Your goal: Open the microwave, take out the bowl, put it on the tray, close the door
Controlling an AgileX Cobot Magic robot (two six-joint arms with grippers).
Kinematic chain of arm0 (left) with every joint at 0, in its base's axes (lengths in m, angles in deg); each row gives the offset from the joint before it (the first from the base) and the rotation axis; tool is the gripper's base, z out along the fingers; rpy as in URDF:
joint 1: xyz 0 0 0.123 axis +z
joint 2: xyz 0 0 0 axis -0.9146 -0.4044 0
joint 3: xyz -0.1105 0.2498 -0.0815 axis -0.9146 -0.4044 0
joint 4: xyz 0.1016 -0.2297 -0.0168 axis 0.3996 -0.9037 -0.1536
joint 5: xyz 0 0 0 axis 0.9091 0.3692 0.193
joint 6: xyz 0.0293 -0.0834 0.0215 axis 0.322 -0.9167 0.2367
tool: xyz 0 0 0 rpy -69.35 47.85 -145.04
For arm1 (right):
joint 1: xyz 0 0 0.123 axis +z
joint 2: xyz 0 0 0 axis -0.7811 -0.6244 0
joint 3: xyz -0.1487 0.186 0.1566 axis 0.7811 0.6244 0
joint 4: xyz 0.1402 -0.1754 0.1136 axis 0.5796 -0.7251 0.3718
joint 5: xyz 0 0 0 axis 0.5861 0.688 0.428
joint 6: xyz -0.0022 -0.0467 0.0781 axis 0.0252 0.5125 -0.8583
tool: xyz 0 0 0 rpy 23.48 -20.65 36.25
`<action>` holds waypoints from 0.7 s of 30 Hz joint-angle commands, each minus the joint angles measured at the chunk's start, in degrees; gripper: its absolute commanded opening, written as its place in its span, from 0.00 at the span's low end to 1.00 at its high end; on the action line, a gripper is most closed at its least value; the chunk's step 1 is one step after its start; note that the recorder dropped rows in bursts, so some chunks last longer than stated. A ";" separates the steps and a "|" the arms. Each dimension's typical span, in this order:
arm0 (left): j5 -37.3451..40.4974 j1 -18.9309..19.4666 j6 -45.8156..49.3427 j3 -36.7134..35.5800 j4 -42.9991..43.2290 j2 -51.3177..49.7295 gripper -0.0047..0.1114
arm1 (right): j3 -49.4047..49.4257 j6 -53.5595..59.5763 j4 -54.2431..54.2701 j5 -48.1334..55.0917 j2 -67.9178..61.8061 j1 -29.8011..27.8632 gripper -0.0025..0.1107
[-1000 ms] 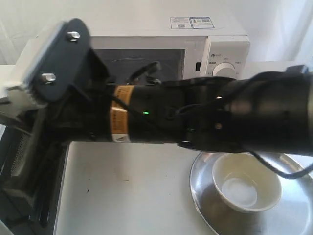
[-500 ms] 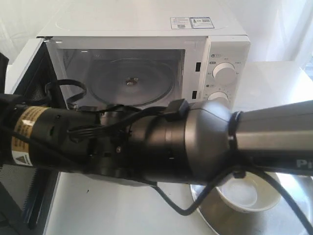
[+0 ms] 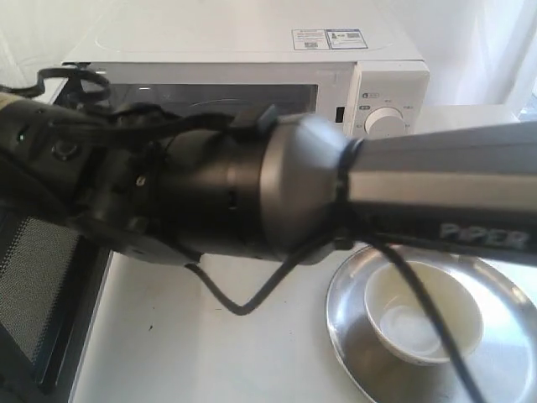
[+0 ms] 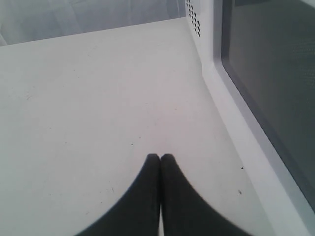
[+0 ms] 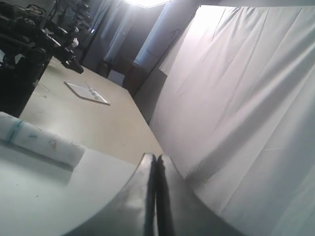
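The white microwave (image 3: 382, 80) stands at the back, and its door (image 3: 38, 294) hangs open at the left with its dark mesh showing. The cream bowl (image 3: 424, 317) sits in the steel tray (image 3: 352, 357) at the front right. My right arm (image 3: 252, 193) reaches across the microwave's opening toward the left and hides the cavity. Its gripper (image 5: 155, 157) is shut on nothing, pointing past a table edge at a curtain. My left gripper (image 4: 160, 156) is shut and empty, well above the white table beside the door's dark window (image 4: 275, 73).
White tabletop (image 3: 210, 353) lies between the open door and the tray. A round knob (image 3: 386, 122) shows on the microwave's control panel. The right wrist view shows a paper roll (image 5: 39, 140), a white curtain (image 5: 246, 98) and other equipment further off.
My right arm has swung further left and upward across the microwave front. It now covers the glass turntable that showed half a second ago. The bowl and tray have not moved.
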 commanded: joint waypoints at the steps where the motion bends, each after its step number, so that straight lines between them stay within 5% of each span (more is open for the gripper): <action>1: -0.19 -0.14 -0.31 -0.19 -0.27 0.12 0.04 | -1.79 3.51 2.98 -5.89 -4.57 0.08 0.02; 7: -0.19 -0.14 -0.31 -0.19 -0.27 0.12 0.04 | -3.24 16.60 19.52 -13.61 -7.79 0.08 0.02; 21: -0.19 -0.14 -0.31 -0.19 -0.27 0.12 0.04 | -3.24 33.79 21.23 -6.80 -12.07 0.08 0.02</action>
